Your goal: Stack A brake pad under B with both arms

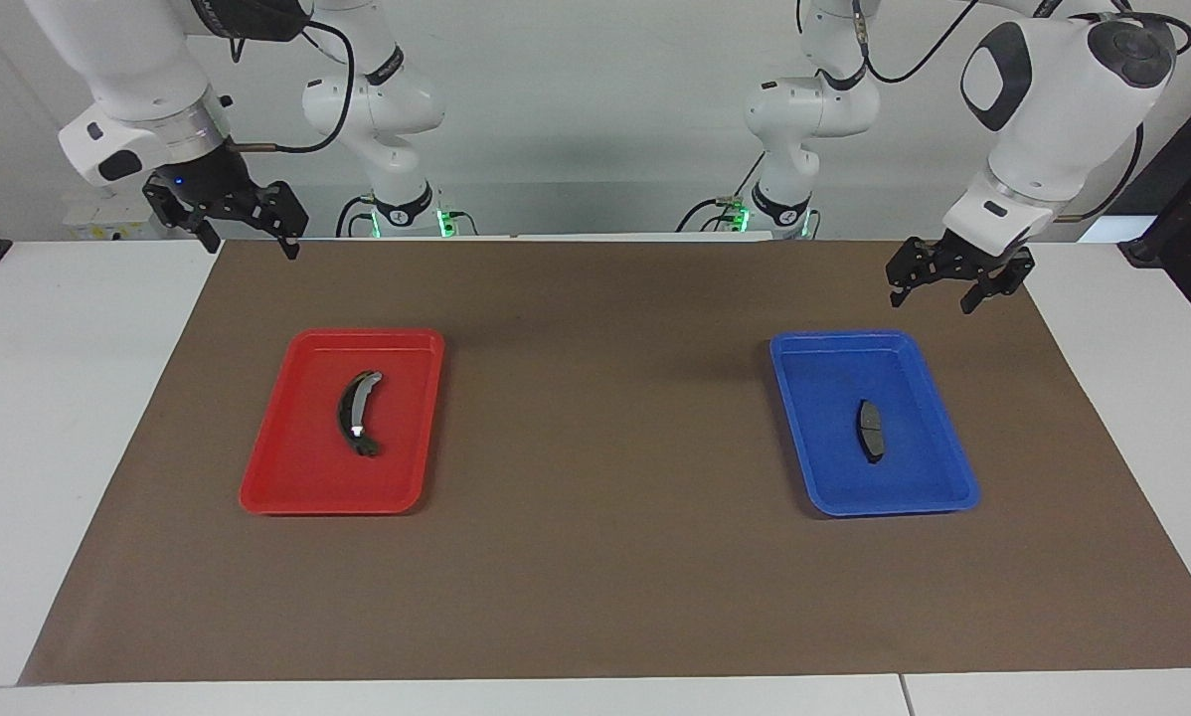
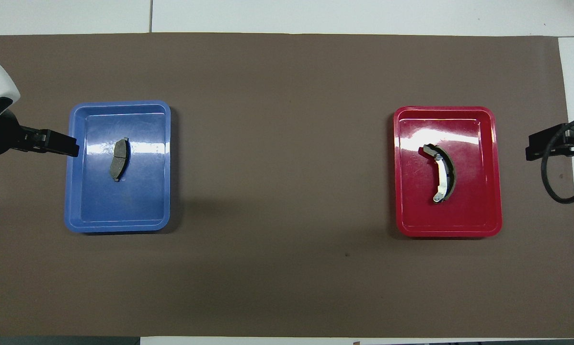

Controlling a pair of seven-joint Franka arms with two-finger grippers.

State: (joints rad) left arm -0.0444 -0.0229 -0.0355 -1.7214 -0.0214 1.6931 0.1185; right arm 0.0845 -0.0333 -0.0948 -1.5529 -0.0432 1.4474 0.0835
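**Both pads in their trays, both arms up and empty**

From my remote station I see that no part of the stacking is done yet. The A brake pad [image 1: 870,430], a short dark grey piece with a slight curve and a faint line across its middle, lies flat inside the blue plastic tray [image 1: 943,438] at the left arm's end of the table. B [image 1: 357,414], the long black crescent with a shiny silver strip along its face, lies in the red plastic tray [image 1: 287,467] at the right arm's end. The two trays are well apart on the brown mat [image 1: 605,577], with a wide bare area between them. I judge that this area is meant for building the stack.

The left gripper [image 1: 934,295] hangs in the air over the mat, near the outer side edge of the blue tray. Its fingers stand apart and hold nothing. The right gripper [image 1: 250,245] is raised over the mat's side edge near the red tray, also spread wide and empty.

I think each part is put on the side of one arm so that each arm takes its own piece. Since A must go under B, I would bring the left gripper down on the grey pad first. The pad is thin and lies flat, so the grasp could slip.
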